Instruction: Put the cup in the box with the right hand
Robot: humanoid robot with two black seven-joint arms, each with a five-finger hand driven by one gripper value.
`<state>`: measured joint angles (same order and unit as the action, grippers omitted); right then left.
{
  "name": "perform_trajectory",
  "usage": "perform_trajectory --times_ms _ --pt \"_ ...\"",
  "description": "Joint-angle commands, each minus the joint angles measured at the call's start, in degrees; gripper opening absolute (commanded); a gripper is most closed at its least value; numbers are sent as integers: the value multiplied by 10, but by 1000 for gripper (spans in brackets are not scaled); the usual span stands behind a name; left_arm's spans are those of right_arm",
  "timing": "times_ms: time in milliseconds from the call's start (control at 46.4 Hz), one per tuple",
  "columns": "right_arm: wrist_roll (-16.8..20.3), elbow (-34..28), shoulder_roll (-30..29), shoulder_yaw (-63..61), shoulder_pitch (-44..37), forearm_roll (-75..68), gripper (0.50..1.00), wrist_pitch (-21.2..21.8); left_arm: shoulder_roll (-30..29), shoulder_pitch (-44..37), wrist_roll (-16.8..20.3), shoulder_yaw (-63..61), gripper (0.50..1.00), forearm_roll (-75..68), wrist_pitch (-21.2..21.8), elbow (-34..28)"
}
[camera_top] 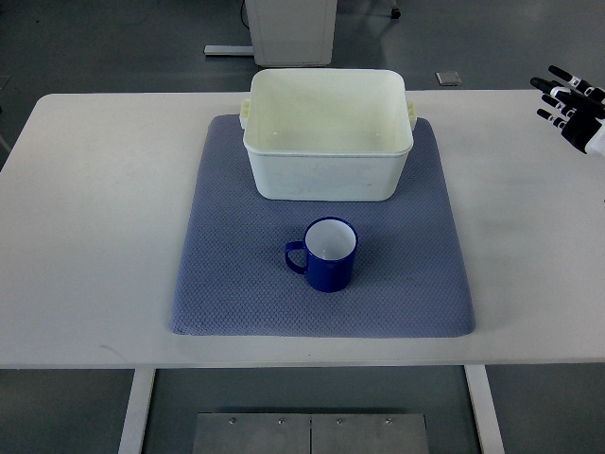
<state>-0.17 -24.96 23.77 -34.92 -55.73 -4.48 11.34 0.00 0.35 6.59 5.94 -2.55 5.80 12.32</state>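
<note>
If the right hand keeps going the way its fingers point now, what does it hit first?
Probably nothing: the right hand points up-left, toward the table's far edge, passing behind the box. The cup lies well off that line. Height is unclear.

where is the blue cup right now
In the top view the blue cup stands upright on the blue-grey mat, near the picture's middle, just in front of the white box and apart from it, its handle pointing to the picture's left.

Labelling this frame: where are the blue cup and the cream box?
Blue enamel cup (330,268), top view, on its outer wall.
Cream plastic box (326,177), top view, on its near wall.
</note>
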Motion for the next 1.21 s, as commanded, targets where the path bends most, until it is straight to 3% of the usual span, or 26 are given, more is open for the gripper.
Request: perform_trajectory --times_ms 0,625,970,1056,1185 --pt "0 0 0 -1 -9 -1 1000 -2 0 0 0 -1 1000 0 0 0" --pt "-6 1 14 2 -23 6 1000 2 0 0 0 0 1000 0 0 0" --pt "-8 9 8 -2 -17 3 1000 -17 0 0 0 -1 1000 0 0 0" --pt "-22 6 7 -3 -17 2 1000 -9 0 0 0 -1 1000 0 0 1" --pt "-90 3 7 0 -11 2 1000 7 0 0 0 -1 1000 0 0 0"
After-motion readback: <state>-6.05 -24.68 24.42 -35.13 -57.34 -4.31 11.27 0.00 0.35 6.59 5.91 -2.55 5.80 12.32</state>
